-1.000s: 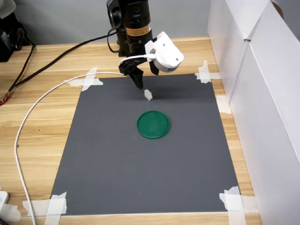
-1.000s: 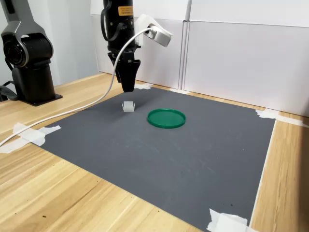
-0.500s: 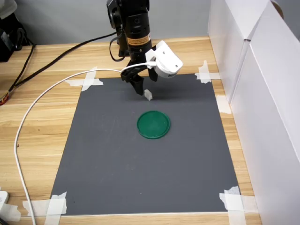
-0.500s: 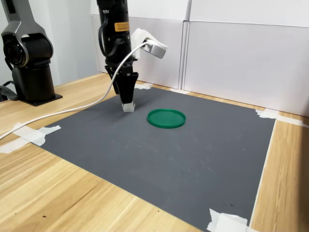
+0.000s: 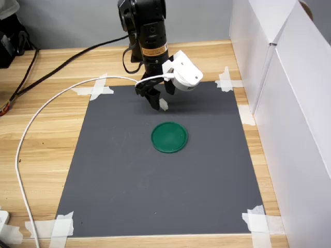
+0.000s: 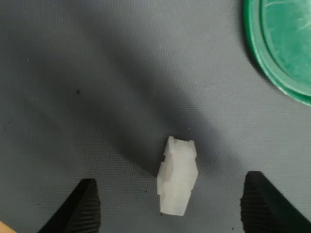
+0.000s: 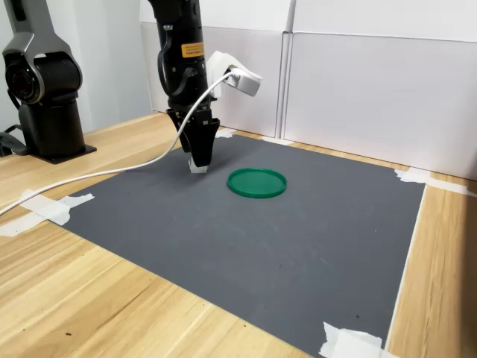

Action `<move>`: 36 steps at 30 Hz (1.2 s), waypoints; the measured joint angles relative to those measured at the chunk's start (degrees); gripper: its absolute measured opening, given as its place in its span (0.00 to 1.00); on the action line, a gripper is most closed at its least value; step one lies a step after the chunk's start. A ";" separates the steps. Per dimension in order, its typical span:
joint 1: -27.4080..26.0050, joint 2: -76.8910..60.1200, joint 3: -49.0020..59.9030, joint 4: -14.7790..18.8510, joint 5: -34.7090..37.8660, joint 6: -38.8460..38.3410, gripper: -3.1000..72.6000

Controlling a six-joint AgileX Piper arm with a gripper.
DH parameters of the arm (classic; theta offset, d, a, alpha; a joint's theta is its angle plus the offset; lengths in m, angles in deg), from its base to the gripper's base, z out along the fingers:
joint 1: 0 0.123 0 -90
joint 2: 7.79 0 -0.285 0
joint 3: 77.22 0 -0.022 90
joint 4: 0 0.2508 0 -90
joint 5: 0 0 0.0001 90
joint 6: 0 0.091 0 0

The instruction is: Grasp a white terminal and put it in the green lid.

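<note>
The white terminal [image 6: 177, 177], a small notched block, lies flat between my spread fingertips; the round green lid [image 5: 169, 137] lies nearby, apart

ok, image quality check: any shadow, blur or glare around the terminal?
Wrist view: a broad gripper shadow crosses the mat and reaches the white terminal, whose edges are soft; the green lid is cropped. Both exterior views: even light, no glare, terminal tiny beside the gripper.

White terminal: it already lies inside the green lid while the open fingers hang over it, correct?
Not quite. The wrist view shows the white terminal on the grey mat, apart from the green lid. The fingers are indeed open, one on each side of it.
</note>
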 joint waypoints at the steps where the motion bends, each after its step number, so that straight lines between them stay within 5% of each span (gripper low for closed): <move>1: 0.00 0.06 0.00 0.00 -0.05 0.00 0.97; 12: 0.00 1.76 0.00 0.00 -0.88 0.20 0.96; 19: 0.00 2.52 0.00 0.00 -0.93 1.04 0.87; 26: 0.00 3.14 0.00 0.00 -1.01 1.36 0.62; 33: 0.00 3.15 0.00 0.00 -1.28 1.51 0.19; 36: 0.00 3.15 0.00 0.00 -1.28 1.51 0.16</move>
